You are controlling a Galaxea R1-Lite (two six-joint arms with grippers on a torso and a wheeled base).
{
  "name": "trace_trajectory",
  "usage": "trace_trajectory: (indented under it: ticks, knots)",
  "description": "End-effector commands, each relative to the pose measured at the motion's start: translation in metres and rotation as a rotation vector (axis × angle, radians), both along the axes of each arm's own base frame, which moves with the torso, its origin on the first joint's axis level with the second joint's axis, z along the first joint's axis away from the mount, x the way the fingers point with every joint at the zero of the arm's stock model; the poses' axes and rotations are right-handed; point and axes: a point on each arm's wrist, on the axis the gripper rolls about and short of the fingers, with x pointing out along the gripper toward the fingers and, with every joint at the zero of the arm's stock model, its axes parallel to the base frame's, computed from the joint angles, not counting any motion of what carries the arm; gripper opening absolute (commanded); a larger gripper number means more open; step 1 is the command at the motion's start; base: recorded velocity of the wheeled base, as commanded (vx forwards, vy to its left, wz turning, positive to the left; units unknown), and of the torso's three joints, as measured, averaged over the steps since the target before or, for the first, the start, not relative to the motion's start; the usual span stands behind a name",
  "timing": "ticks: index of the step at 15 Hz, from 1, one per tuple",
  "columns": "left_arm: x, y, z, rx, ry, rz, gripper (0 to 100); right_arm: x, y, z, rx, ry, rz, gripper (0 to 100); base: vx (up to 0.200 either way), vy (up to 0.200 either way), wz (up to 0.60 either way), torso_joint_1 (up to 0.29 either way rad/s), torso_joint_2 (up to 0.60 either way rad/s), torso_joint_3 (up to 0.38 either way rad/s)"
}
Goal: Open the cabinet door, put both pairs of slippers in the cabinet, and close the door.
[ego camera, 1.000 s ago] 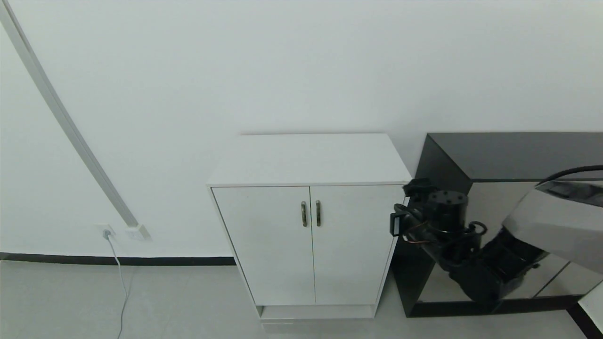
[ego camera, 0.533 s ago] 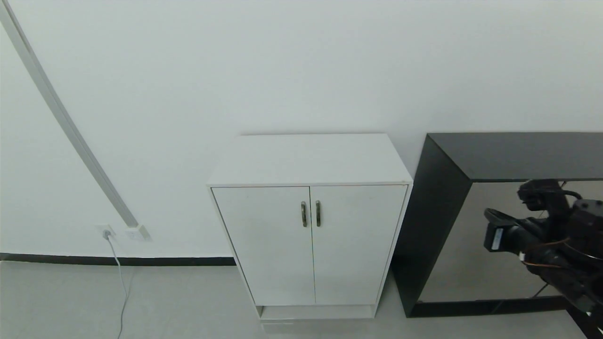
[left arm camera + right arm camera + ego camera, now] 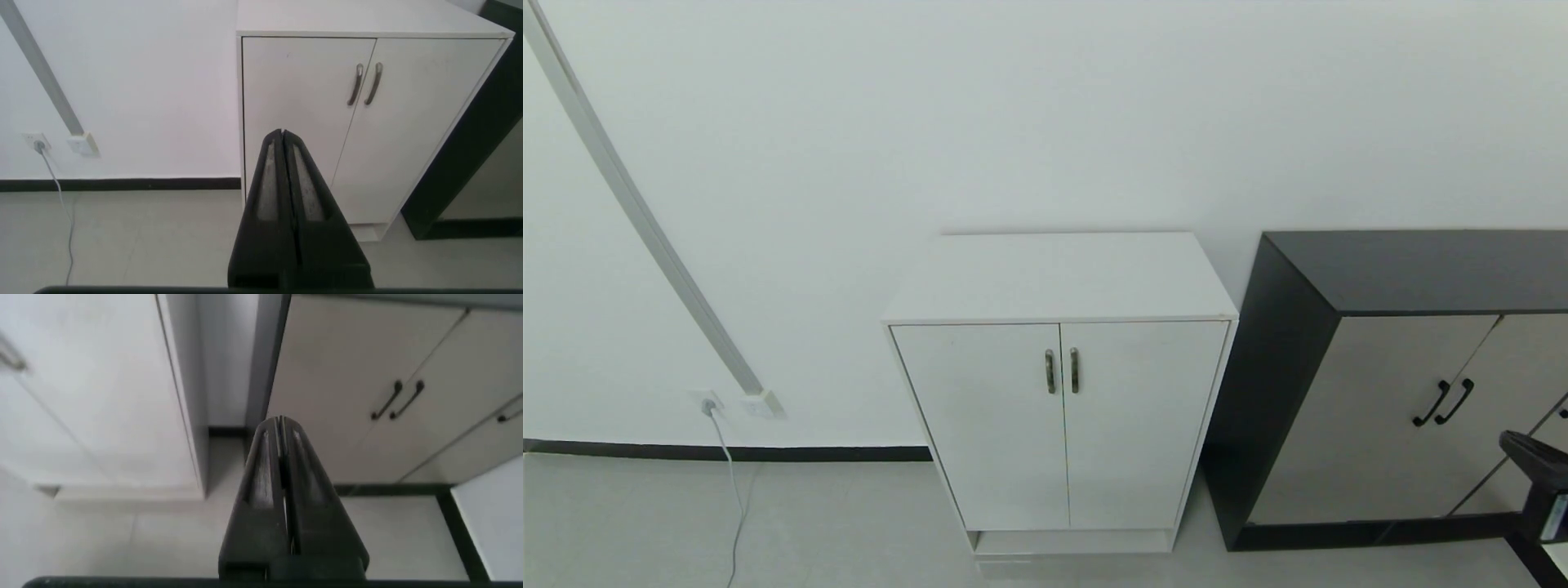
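Plainly closed cabinet doors [image 3: 1062,425], left pincer [image 3: 283,139] together, right pincer [image 3: 280,423] together, probably its tip cropped at edge.

Black sideboard [image 3: 1421,269] against the wall, beige doors, black handles [image 3: 1432,406]. Wall socket [image 3: 709,402] with cable [image 3: 734,482] plugged in. Slanted conduit [image 3: 637,204]. Grey floor [image 3: 645,523].

Plain indoor room, furnished like a home hallway or a test space; which of the two cannot be told. A white two-door cabinet [image 3: 1058,425] is set against a bare white wall [image 3: 1045,106], with a black-framed sideboard [image 3: 1388,269] just beside it. A grey floor [image 3: 809,523], black skirting [image 3: 727,451], a wall socket [image 3: 709,401] with a plugged-in cable [image 3: 737,490], and a surface cable duct [image 3: 642,206] are seen.
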Motion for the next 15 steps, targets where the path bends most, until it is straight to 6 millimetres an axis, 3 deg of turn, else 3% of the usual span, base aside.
trace_trajectory:
  ticks: [1,9,15]
  knots:
    - [0.0,0.0,0.0,0.0,0.001,0.002,0,-0.043,-0.003,0.004,0.008,-0.036,0.042,0,0.0,0.0,0.0,0.0,0.0,0.0]
    - [0.0,0.0,0.0,0.001,0.001,0.002,0,-0.102,-0.005,-0.034,0.029,0.195,0.168,0,0.0,0.0,0.0,0.0,0.0,0.0]
    - [0.0,0.0,0.0,0.001,0.001,0.002,0,-0.107,-0.004,-0.048,0.037,0.232,0.198,0,0.0,0.0,0.0,0.0,0.0,0.0]
